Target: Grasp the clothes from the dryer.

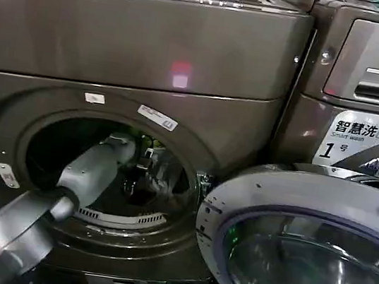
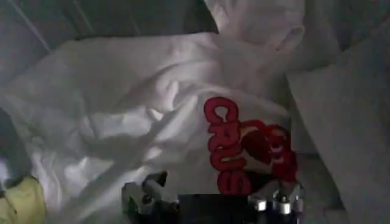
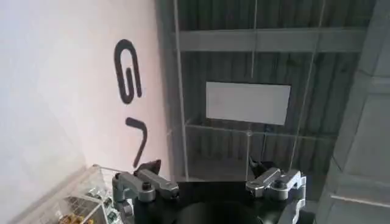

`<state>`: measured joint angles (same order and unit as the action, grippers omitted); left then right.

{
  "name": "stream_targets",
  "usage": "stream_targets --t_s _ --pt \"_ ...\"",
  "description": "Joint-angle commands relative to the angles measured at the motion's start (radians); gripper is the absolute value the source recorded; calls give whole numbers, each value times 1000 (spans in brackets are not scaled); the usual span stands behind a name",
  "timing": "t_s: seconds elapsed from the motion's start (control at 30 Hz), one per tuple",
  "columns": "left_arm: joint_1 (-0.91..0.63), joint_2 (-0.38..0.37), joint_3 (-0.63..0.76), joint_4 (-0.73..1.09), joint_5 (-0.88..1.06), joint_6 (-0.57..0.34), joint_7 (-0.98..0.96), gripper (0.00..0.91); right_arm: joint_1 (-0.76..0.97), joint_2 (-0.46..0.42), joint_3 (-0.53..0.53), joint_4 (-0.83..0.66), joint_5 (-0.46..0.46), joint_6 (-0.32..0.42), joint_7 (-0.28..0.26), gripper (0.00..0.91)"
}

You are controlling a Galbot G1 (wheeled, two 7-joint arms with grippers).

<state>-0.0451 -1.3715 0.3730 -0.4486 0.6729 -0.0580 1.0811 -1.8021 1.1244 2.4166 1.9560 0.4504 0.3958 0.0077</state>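
The left arm reaches through the round opening of the dryer (image 1: 138, 56), with the left claw (image 2: 210, 201) deep inside the dark drum. From the left wrist camera, this claw hangs just above the clothes (image 2: 152, 115), its two fingers spread apart and holding nothing. The pale garment lies crumpled in the drum, with red lettering (image 2: 244, 146) printed on it close to the claw. A corner of the lime-green garment (image 2: 21, 198) peeks out beside the pale one. The dryer's door (image 1: 301, 252) stands swung open to the right of the opening. The right claw (image 3: 210, 185) is away from the dryer, fingers parted and empty, facing a white wall (image 3: 61, 91) with black markings.
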Motion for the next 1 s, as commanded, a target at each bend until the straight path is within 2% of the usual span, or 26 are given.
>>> stream_targets --t_s 0.03,1.0 --pt "13 2 -10 -2 1 -24 -14 0 -1 -1 0 2 0 0 0 907" --pt "3 2 -10 -3 6 -40 -33 0 11 0 -13 10 -7 -4 11 907"
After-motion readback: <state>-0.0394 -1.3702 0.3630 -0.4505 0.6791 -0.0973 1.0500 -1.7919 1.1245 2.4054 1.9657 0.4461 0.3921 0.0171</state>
